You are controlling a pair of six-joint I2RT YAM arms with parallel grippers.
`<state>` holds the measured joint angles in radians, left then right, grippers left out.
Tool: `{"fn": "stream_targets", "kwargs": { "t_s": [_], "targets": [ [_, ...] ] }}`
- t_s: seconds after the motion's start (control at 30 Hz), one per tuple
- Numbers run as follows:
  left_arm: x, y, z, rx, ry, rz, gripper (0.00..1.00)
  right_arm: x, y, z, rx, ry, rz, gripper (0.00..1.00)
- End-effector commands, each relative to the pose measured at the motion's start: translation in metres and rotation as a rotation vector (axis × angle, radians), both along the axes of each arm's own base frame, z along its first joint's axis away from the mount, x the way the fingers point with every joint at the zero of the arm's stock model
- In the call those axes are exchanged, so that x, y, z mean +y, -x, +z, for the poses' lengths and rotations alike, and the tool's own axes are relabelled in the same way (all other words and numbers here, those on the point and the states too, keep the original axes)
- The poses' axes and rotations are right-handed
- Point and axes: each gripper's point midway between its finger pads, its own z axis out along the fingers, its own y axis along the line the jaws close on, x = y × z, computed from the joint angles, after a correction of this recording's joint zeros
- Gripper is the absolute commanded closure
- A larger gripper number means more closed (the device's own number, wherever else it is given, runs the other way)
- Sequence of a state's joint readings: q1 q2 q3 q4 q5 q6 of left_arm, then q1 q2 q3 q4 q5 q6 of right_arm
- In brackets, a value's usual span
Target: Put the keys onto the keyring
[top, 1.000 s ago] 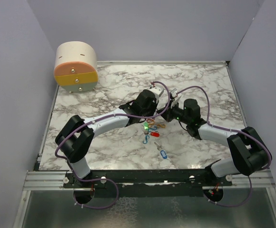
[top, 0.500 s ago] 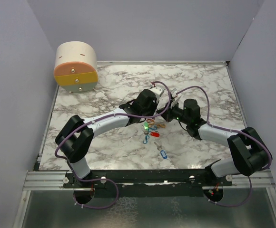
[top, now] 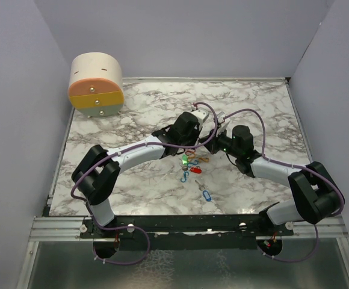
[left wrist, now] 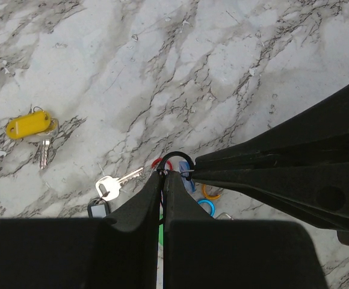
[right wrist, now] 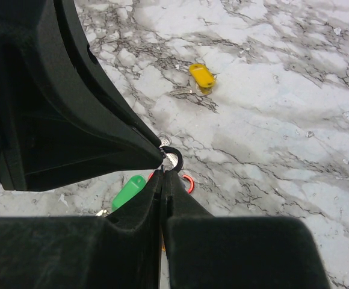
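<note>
Top view: keys lie loose mid-tabletop, none threaded yet.
Left wrist: left gripper is closed, pinching the black keyring. A yellow key lies at 10 o'clock.
Right wrist: right gripper is closed on the same keyring.
Recommendation: keep one pinch steady and pry the coil gently.
</note>
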<state>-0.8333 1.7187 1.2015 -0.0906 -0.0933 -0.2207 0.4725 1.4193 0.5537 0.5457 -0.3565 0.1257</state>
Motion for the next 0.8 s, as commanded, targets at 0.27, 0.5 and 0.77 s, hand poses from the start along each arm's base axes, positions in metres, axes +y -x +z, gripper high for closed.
{"fn": "stream_targets", "kwargs": {
  "t_s": [0.27, 0.5, 0.77],
  "targets": [
    [-0.0124, 0.0084, -0.0005, 0.024, 0.004, -0.064, 1.00, -0.0052, -0.0078, 0.0122, -0.058, 0.004, -0.049, 0.99],
    [-0.0083, 0.0090, 0.0045, 0.013, 0.006, -0.055, 1.00, -0.0075, -0.0096, 0.0100, -0.054, 0.014, -0.064, 0.99],
    [-0.0062, 0.0096, 0.0052, 0.010, 0.005, -0.051, 1.00, -0.0110, -0.0092, 0.0117, -0.061, 0.019, -0.078, 0.99]
  ]
}}
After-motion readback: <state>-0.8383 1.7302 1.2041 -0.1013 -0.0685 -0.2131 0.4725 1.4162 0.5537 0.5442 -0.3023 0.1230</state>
